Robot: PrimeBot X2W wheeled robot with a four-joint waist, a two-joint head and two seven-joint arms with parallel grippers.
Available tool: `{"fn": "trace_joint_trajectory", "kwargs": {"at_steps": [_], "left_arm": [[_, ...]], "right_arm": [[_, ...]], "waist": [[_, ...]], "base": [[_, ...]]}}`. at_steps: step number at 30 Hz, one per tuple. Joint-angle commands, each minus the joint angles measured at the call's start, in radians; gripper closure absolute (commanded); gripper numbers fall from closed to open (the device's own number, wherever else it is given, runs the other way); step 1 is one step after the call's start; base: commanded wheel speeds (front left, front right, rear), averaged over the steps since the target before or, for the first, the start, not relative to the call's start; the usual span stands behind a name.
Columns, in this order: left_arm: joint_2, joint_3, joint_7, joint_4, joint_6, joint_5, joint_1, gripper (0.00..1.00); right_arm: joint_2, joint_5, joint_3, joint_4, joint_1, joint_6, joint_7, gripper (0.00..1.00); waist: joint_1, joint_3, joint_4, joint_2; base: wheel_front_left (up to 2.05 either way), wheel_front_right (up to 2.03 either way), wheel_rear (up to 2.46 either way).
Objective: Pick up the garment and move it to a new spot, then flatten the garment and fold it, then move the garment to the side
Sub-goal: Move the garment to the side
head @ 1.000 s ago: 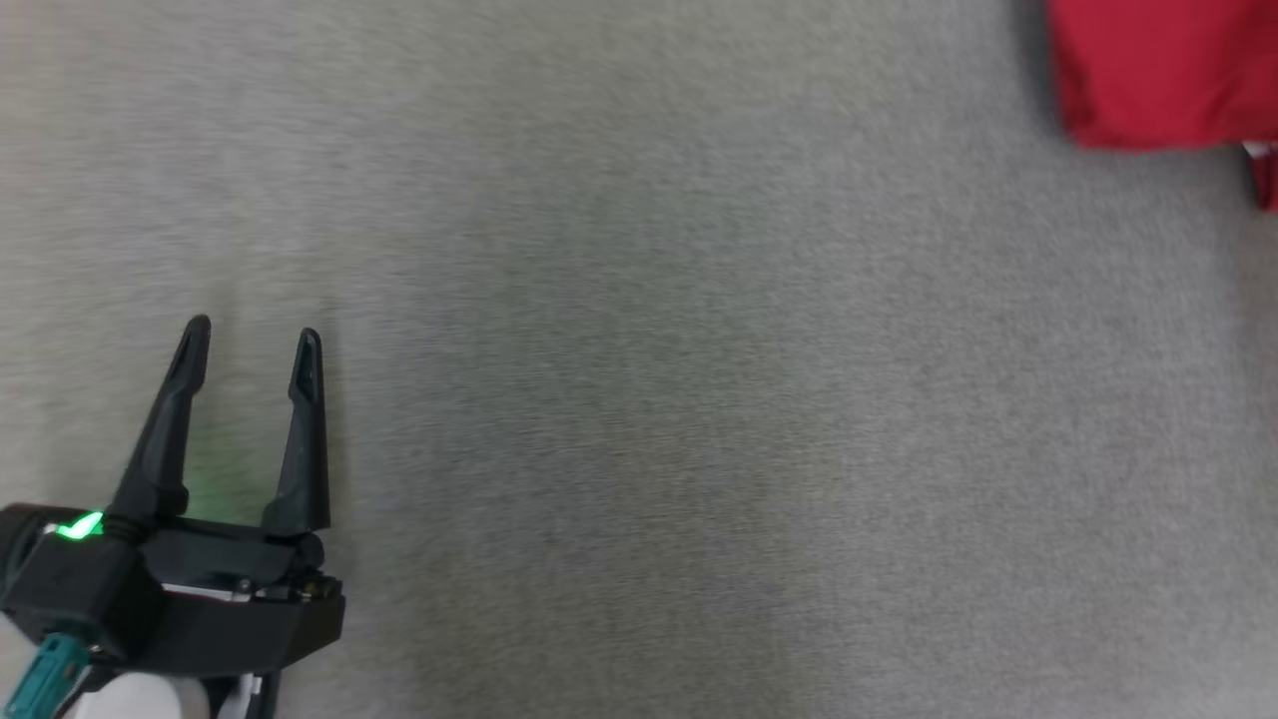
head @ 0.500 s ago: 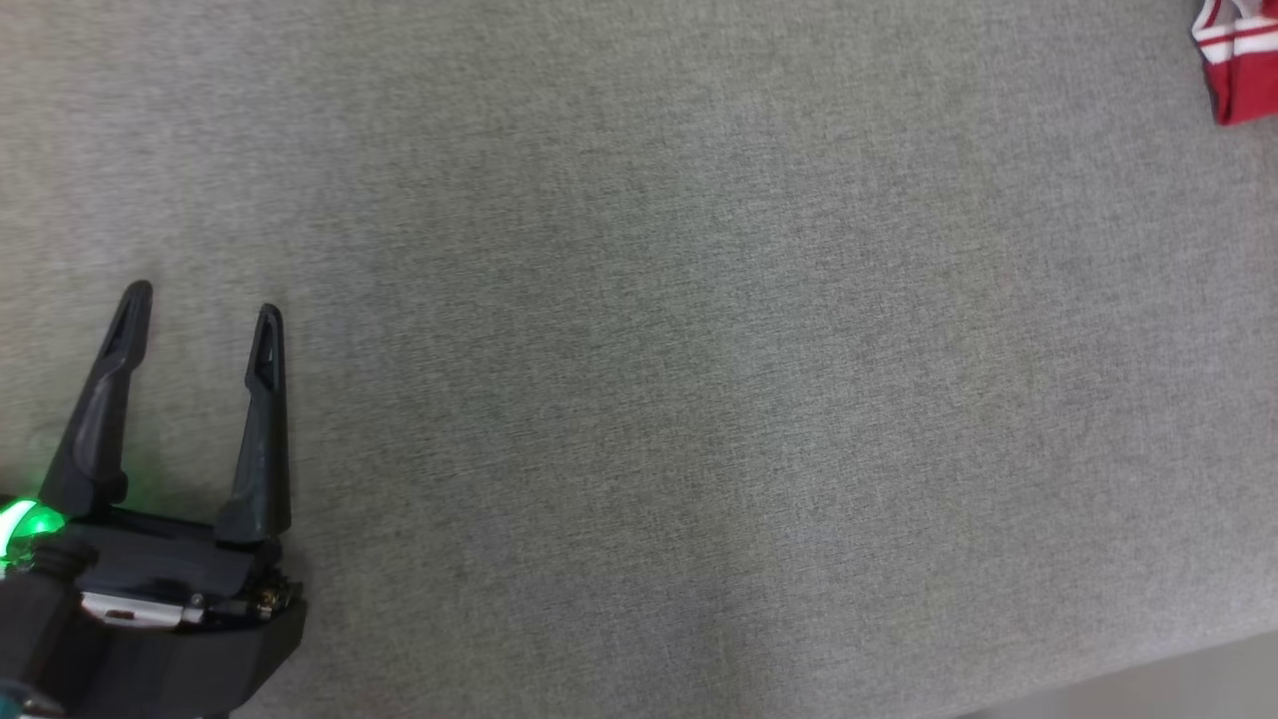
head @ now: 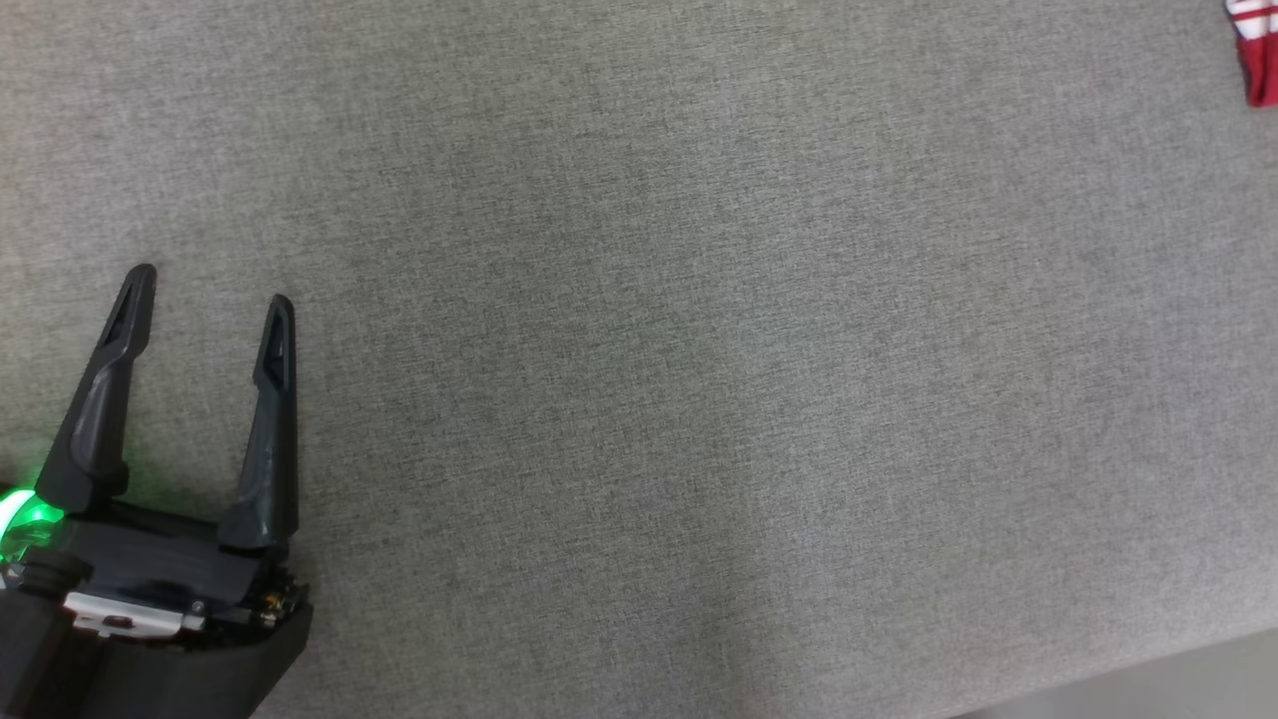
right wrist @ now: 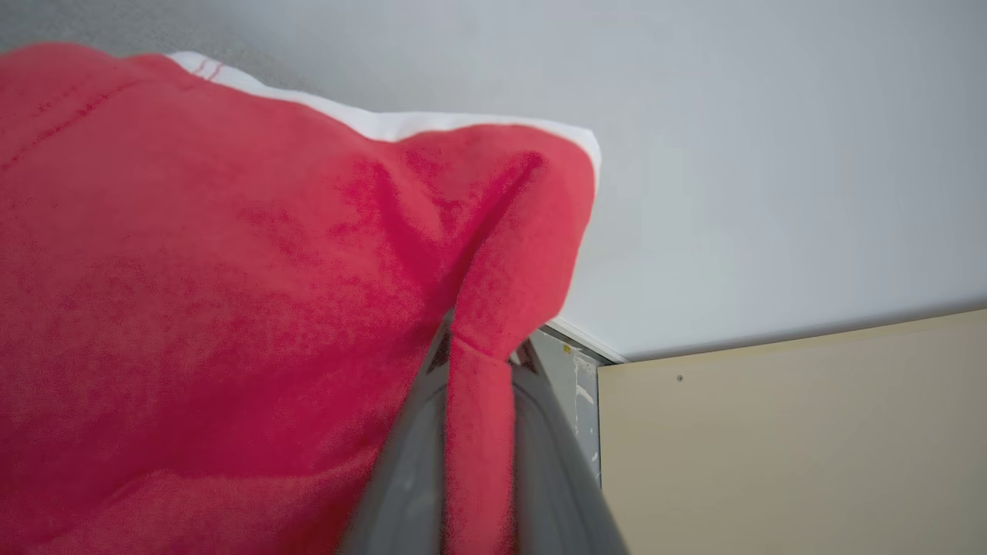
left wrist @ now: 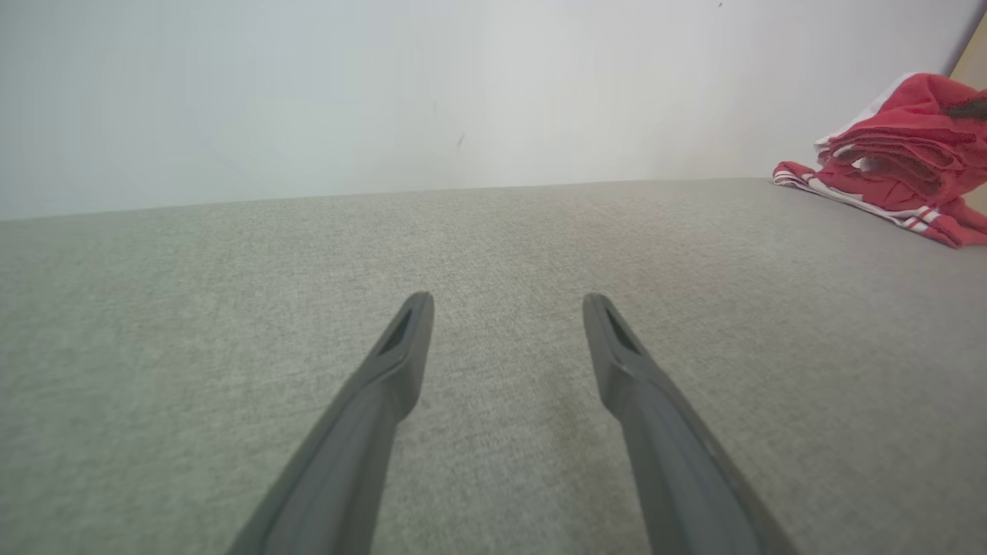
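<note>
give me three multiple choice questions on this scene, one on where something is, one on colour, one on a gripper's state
1. In the head view, where does the garment show?
A) top right corner
B) bottom left corner
C) centre

2. What colours is the garment?
A) blue with yellow
B) red with white stripes
C) plain green

3. How is the right gripper?
A) open and empty
B) shut on nothing
C) shut on the garment

Answers:
1 A: a red scrap sits at the top right edge, far from the left gripper.
2 B: the left wrist view shows red cloth with white stripes.
3 C: the right wrist view shows a fold of red cloth pinched in it.
</note>
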Motion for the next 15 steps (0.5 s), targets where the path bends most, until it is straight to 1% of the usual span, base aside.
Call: {"fn": "trace_joint_trajectory", "kwargs": {"at_steps": [1,2,9,13,15], "left_arm": [[-0.006,-0.005,0.008,0.048,0.005,-0.005,-0.006,0.0],[-0.007,-0.002,0.008,0.049,0.007,-0.007,-0.005,0.0],[-0.023,-0.001,0.008,0.076,0.006,-0.016,0.0,0.0],[-0.044,0.0,0.007,0.1,0.007,-0.022,0.013,0.0],[-0.057,0.003,0.005,0.116,0.008,-0.027,0.021,0.0]], "right_arm": [[0.015,-0.008,0.001,-0.008,-0.027,-0.003,-0.031,0.57],[0.023,-0.016,0.003,-0.004,-0.031,-0.003,-0.04,0.0],[0.059,-0.072,0.026,0.044,-0.055,-0.003,-0.072,0.0],[0.07,-0.067,0.014,0.081,-0.055,-0.003,-0.092,0.0],[0.086,-0.054,0.003,0.097,-0.046,-0.003,-0.113,0.0]], "waist": [[0.0001,0.0,0.007,0.0001],[0.0001,-0.002,0.008,0.0001],[0.0001,-0.054,0.021,0.0001],[0.0001,-0.121,0.042,0.0001],[0.0001,-0.166,0.055,0.0001]], "base": [[0.0,0.0,0.0],[0.0,0.0,0.0],[0.0,0.0,0.0],[0.0,0.0,0.0],[0.0,0.0,0.0]]}}
